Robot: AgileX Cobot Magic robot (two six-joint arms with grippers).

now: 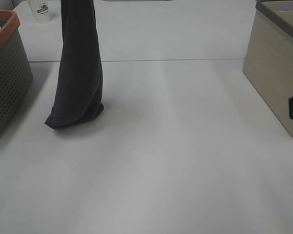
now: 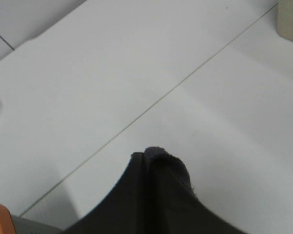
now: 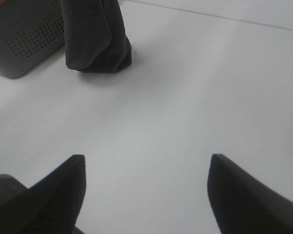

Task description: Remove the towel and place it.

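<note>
The towel [image 1: 78, 73] hangs as a long, narrow column on the left side of the table [image 1: 185, 146], just right of the basket [image 1: 5, 73]. It is dark charcoal grey, plain and soft-looking, gathered into lengthwise folds. Its upper end runs out of the top of the high view. Its lower end is bunched into a rounded fold that hangs just above the white table top and casts a faint shadow to the right.

In the left wrist view the left gripper [image 2: 154, 158] has its dark fingers [image 2: 134, 180] pressed together, with a small tuft of cloth poking out between the tips, so it is pinching the towel.

The right gripper [image 3: 145, 161] is spread wide over bare table, well apart from the towel, which hangs far and to the left of it.

The grey perforated basket with an orange rim stands at the left edge. A pale cup [image 1: 41, 10] stands at the far left, and a beige box [image 1: 273, 73] at the right.
</note>
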